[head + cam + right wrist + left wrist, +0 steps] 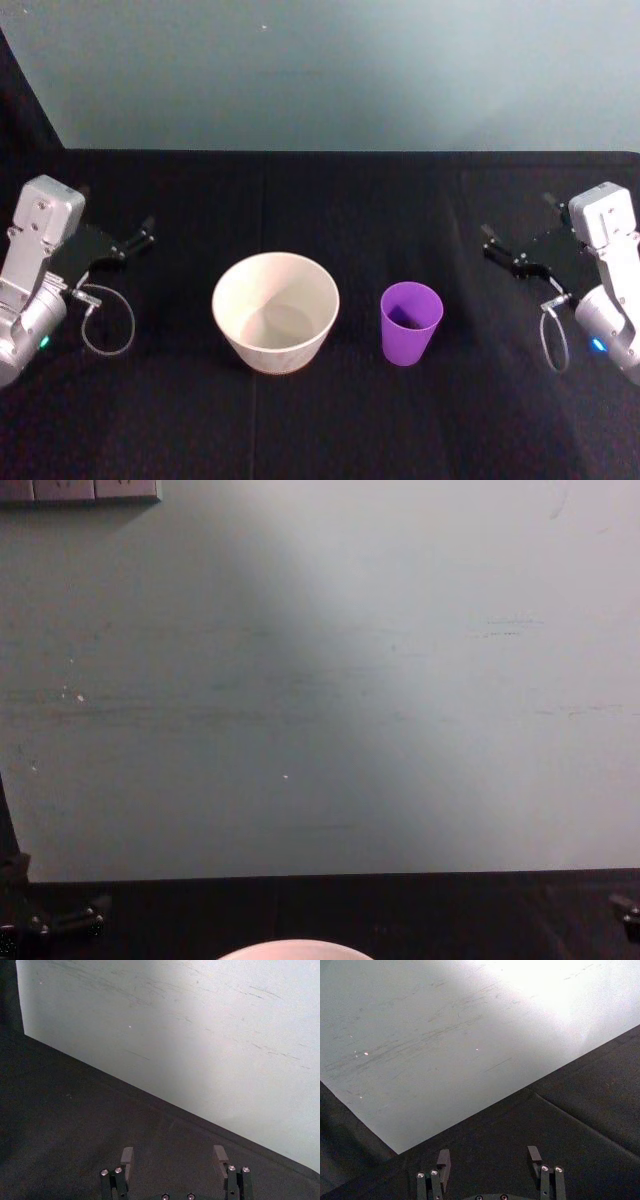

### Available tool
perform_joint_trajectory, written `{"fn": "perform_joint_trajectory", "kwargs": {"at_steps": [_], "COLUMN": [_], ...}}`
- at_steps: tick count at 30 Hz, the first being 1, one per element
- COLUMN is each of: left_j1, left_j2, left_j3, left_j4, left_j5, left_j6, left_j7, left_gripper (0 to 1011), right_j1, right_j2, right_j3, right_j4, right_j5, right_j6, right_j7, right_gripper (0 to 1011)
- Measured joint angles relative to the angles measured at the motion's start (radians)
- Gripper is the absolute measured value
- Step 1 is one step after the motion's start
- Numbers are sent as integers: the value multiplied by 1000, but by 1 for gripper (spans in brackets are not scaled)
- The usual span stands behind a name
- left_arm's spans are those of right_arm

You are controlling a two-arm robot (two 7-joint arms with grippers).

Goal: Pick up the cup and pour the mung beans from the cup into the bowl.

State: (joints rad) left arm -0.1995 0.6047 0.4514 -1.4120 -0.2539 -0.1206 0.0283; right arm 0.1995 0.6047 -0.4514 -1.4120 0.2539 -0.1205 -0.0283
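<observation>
The purple cup (411, 322) stands upright on the black table, just right of centre, with something dark in its bottom. Close on its left is the pale bowl (272, 352), wider than the cup and upright; its rim (295, 947) peeks in at the chest view's lower edge. My left gripper (145, 235) hangs open near the table's left side, far from both, holding nothing (489, 1159). My right gripper (488, 244) is open too, a short way right of and behind the cup, with nothing between its fingers (173, 1156).
A black cloth (320, 200) covers the table up to a pale wall (330, 70) behind. A looped cable (105, 325) hangs by the left wrist and another cable (553, 345) by the right. Both gripper tips show low in the chest view's corners.
</observation>
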Motion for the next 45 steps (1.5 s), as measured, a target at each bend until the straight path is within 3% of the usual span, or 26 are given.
{"fn": "perform_joint_trajectory", "kwargs": {"at_steps": [39,45], "left_j1": [0,0], "left_j2": [0,0], "left_j3": [0,0], "left_j4": [0,0], "left_j5": [0,0], "left_j6": [0,0], "left_j7": [0,0], "left_gripper": [1000,1000], "right_j1": [0,-71], "right_j2": [0,31], "right_j3": [0,25], "right_j4": [0,-52], "right_j5": [0,-9], "right_j6": [0,-3], "right_j7": [0,1], "right_gripper": [1004,1004]}}
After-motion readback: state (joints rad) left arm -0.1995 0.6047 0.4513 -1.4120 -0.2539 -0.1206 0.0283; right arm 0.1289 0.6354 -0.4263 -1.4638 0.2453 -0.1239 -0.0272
